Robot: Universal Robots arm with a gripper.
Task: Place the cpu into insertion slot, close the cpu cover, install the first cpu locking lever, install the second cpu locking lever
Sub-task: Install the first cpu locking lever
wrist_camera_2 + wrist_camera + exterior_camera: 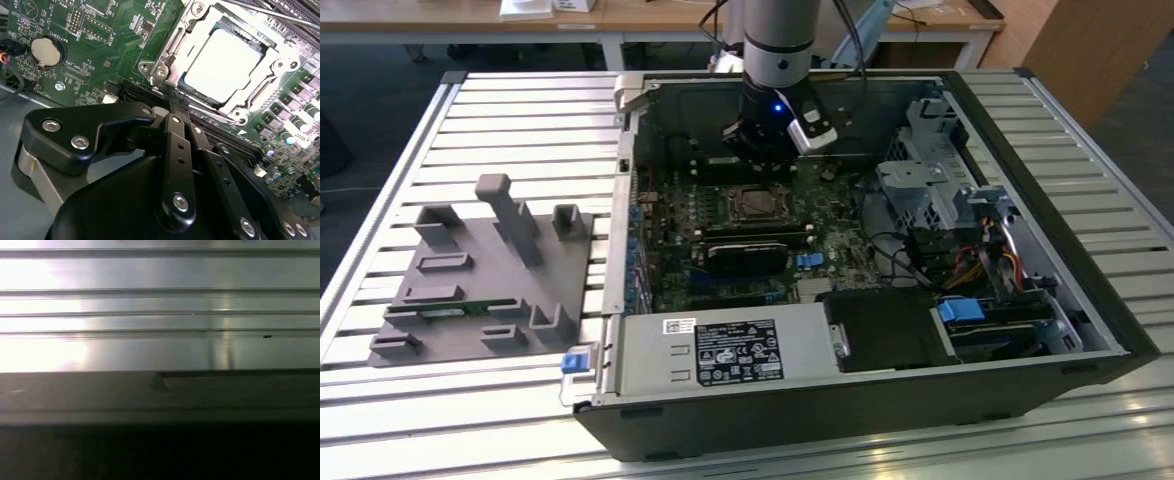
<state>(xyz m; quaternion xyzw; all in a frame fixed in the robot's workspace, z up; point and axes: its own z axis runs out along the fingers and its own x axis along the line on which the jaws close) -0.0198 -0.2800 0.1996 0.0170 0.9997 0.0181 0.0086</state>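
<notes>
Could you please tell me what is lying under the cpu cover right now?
In the second wrist view the cpu shows through the window of the cpu cover, whose frame overlaps the chip's edges. The insertion slot beneath is hidden by chip and frame.

Silvery cpu point(222, 65) under closed cpu cover point(272, 75)
</notes>
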